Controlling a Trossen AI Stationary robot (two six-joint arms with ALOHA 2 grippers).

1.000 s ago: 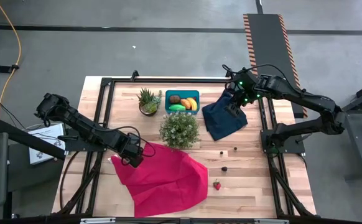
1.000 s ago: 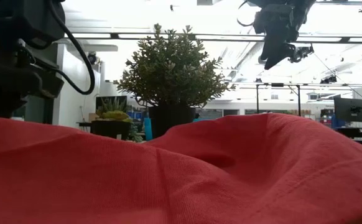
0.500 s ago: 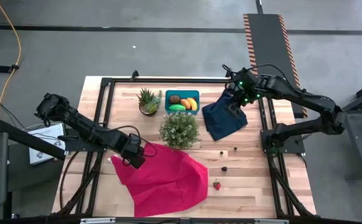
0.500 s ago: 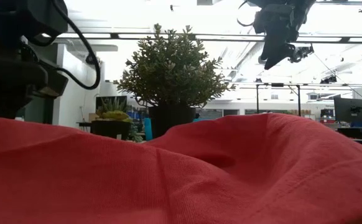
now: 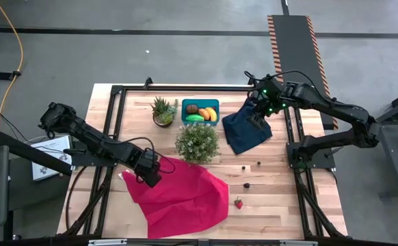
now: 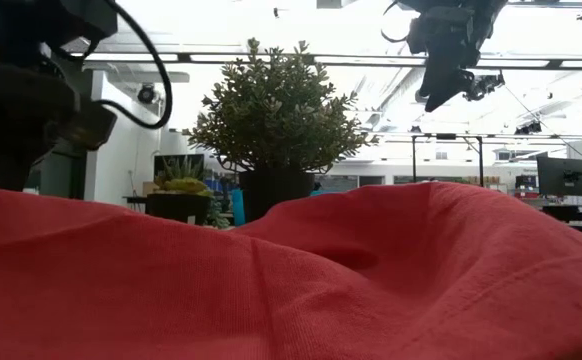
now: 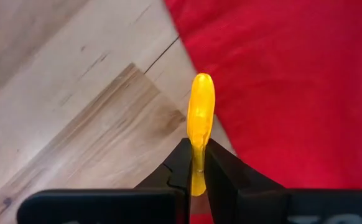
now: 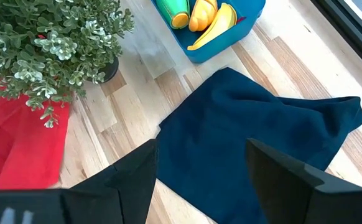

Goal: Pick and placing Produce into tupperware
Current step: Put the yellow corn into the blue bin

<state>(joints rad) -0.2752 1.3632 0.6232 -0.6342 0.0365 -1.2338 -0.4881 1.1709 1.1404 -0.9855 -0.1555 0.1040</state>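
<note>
My left gripper [image 5: 150, 172] hangs over the far left edge of the red cloth [image 5: 182, 195], shut on a thin yellow-orange produce piece [image 7: 201, 106]. The teal tupperware [image 5: 200, 111] stands at the far side. It holds a banana [image 8: 215, 28], a brown oval, a green piece and an orange piece. A red strawberry [image 5: 239, 203] and three tiny dark bits [image 5: 247, 185] lie on the wood right of the red cloth. My right gripper [image 5: 257, 121] hovers open above the navy cloth [image 8: 255, 149], touching nothing. My left gripper pinches the yellow-orange piece by its rear end [image 7: 198, 158] between the two fingers [image 7: 221, 171]. The fingers lie along the piece, so most of its length sticks out past the fingertips. It is lifted clear, above the wood and the red cloth's edge.
A bushy potted plant [image 5: 197, 141] stands between the red cloth and the tupperware, and a small spiky plant [image 5: 163, 111] stands left of the tub. The black frame rails [image 5: 117, 109] run along the table's sides. Bare wood shows near the strawberry.
My left gripper has drifted a little toward the table's right, farther over the red cloth's edge, still shut on the piece. The right arm has kept still.
</note>
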